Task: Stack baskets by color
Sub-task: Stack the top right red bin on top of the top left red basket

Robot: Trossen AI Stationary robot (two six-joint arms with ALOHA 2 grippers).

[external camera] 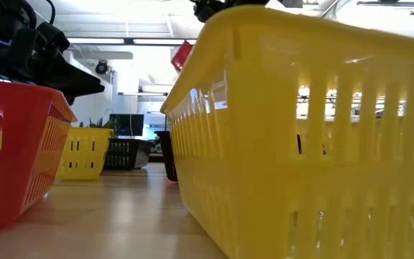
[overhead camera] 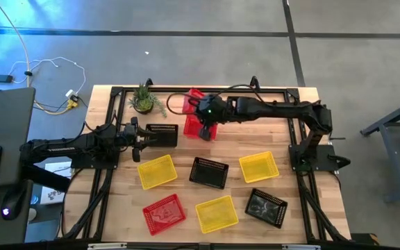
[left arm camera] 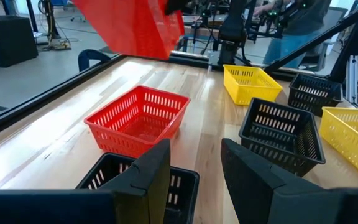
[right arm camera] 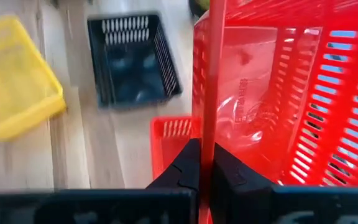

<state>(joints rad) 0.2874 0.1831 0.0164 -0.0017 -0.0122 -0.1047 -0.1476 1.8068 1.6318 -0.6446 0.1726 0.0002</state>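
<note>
- The right gripper [overhead camera: 205,130] is clamped on the rim of a red basket [overhead camera: 196,103] and holds it in the air over the far middle of the table [overhead camera: 325,201]. In the right wrist view the rim runs as a thin red edge between the closed fingers [right arm camera: 185,171].
- The held basket is tipped steeply; in the right wrist view its open mouth faces sideways, not up.
- A second red basket [overhead camera: 198,127] sits upright on the table just under the held one.
- The left gripper [overhead camera: 144,139] hovers at the near edge of a black basket [overhead camera: 162,135] at the left of the table, jaws partly open, gripping nothing. That basket's long axis runs across the table.
- A third red basket [overhead camera: 164,213] lies upright at the front left, turned slightly askew.
- Three yellow baskets lie upright: one [overhead camera: 157,171] near the left gripper, one [overhead camera: 217,214] at the front middle, one [overhead camera: 259,167] right of centre, each a little askew.
- Another black basket [overhead camera: 208,173] lies between the two rear yellow ones; a third [overhead camera: 267,207] lies at the front right, turned diagonally.
- A potted plant [overhead camera: 144,101] stands at the far left edge.
</note>
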